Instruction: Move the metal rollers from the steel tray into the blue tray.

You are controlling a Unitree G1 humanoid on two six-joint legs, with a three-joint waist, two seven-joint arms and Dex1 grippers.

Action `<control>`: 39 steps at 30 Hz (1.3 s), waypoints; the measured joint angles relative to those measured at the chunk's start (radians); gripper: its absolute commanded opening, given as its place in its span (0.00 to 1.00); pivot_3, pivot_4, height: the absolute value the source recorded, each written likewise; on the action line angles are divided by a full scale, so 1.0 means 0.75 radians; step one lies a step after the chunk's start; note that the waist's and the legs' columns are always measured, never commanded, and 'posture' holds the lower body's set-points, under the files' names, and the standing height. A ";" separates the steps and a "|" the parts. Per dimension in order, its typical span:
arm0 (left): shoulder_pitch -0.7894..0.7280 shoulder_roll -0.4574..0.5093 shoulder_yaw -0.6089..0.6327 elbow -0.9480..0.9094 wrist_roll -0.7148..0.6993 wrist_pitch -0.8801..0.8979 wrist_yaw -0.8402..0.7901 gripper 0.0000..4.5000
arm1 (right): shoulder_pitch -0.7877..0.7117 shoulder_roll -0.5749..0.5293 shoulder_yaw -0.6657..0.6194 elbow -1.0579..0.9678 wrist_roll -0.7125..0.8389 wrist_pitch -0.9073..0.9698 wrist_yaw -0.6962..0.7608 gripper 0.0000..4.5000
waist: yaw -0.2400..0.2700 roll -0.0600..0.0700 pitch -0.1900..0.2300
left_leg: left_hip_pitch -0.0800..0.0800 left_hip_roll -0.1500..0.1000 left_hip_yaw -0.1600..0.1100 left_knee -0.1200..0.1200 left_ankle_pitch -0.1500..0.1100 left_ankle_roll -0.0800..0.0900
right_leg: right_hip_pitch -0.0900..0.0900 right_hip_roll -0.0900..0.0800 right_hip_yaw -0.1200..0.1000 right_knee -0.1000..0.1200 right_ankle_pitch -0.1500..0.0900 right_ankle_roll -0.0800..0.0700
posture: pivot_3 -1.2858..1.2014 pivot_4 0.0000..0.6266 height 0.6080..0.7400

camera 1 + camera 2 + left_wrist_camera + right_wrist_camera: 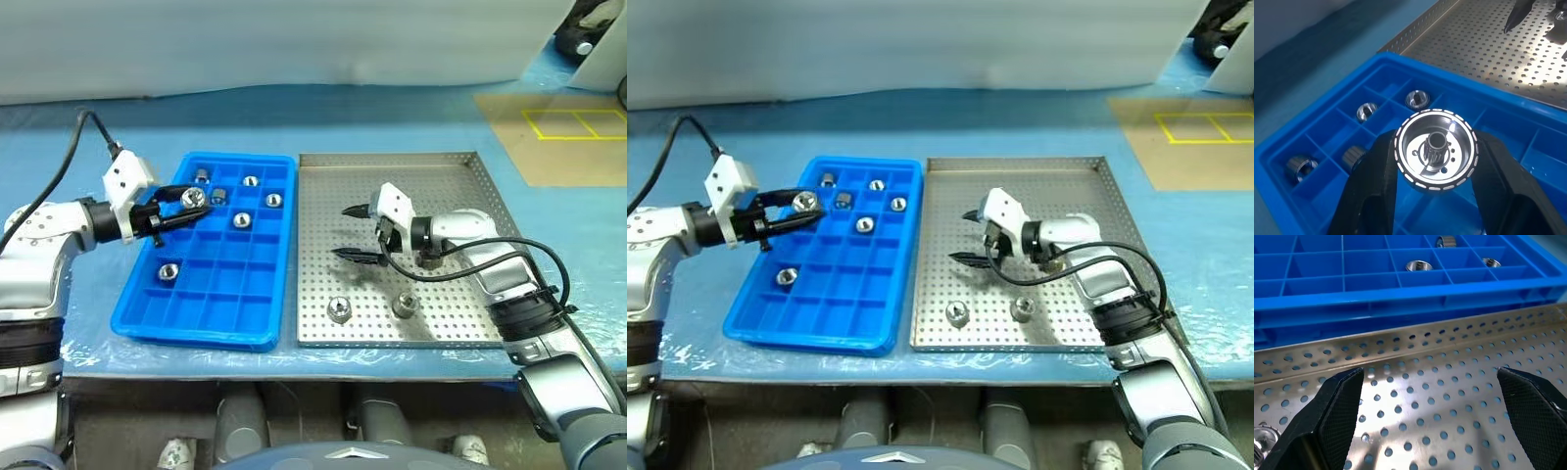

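The left gripper (194, 201) pinches one roller (1436, 148) above the blue tray (147, 318). The right gripper (354, 233) hangs spread wide over the steel tray (460, 166), empty.

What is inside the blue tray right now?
Six rollers lie in separate compartments of the blue tray: one sits near the front, five farther back. The left pincer holds another roller above the tray; the compartment beneath it is partly covered.

Blue-covered table (411, 117), blue tray (142, 318), steel tray (451, 176)
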 measured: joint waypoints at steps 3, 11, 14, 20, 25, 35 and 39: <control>0.053 0.002 -0.025 0.009 0.005 0.001 0.025 0.38 | -0.003 0.001 0.000 0.023 -0.014 -0.019 0.022 1.00 | 0.013 0.000 0.000 | 0.000 0.000 0.000 0.000 0.001 -0.001 | 0.000 0.000 0.000 0.001 0.000 0.000 | 0.52 0.24 1.00; 0.040 -0.005 -0.087 0.104 0.009 -0.014 0.082 0.38 | 0.001 -0.010 -0.003 0.028 -0.023 -0.021 0.042 1.00 | 0.004 0.000 0.000 | 0.001 0.001 0.000 0.000 0.002 -0.003 | -0.001 0.002 0.001 0.003 0.000 0.000 | 0.51 0.24 1.00; 0.035 -0.009 -0.139 0.131 0.030 -0.053 0.086 0.38 | 0.011 -0.017 -0.004 0.019 -0.026 -0.019 0.039 1.00 | 0.001 0.000 0.000 | 0.001 0.001 0.000 0.000 0.002 -0.003 | -0.001 0.002 0.001 0.003 0.000 0.000 | 0.50 0.24 1.00; 0.023 -0.011 -0.197 0.215 0.083 -0.126 0.106 0.76 | 0.043 -0.024 -0.010 -0.009 -0.026 -0.010 0.020 1.00 | -0.005 0.000 0.000 | 0.001 0.001 0.000 0.000 0.002 -0.004 | -0.001 0.002 0.001 0.003 0.000 0.000 | 0.50 0.24 1.00; -0.032 -0.022 -0.222 0.266 0.113 -0.161 0.128 0.91 | 0.051 -0.026 -0.017 -0.025 -0.026 0.002 0.005 1.00 | -0.005 0.000 0.000 | 0.002 0.001 0.000 0.000 0.003 -0.004 | -0.001 0.002 0.001 0.004 0.000 0.000 | 0.49 0.24 1.00; -0.313 -0.176 -0.261 0.201 0.030 -0.131 0.127 0.91 | 0.099 -0.051 -0.047 -0.088 -0.022 0.040 -0.024 1.00 | -0.003 0.000 0.000 | 0.002 0.000 -0.001 0.001 0.004 -0.006 | -0.001 0.002 0.002 0.006 0.000 0.000 | 0.46 0.24 1.00; -0.444 -0.285 -0.343 0.261 0.022 -0.135 0.088 0.91 | 0.138 -0.085 -0.094 -0.148 -0.021 0.073 -0.052 1.00 | -0.009 -0.001 0.000 | 0.002 0.000 0.000 0.002 0.004 -0.007 | -0.001 0.002 0.004 0.007 0.000 0.000 | 0.42 0.24 1.00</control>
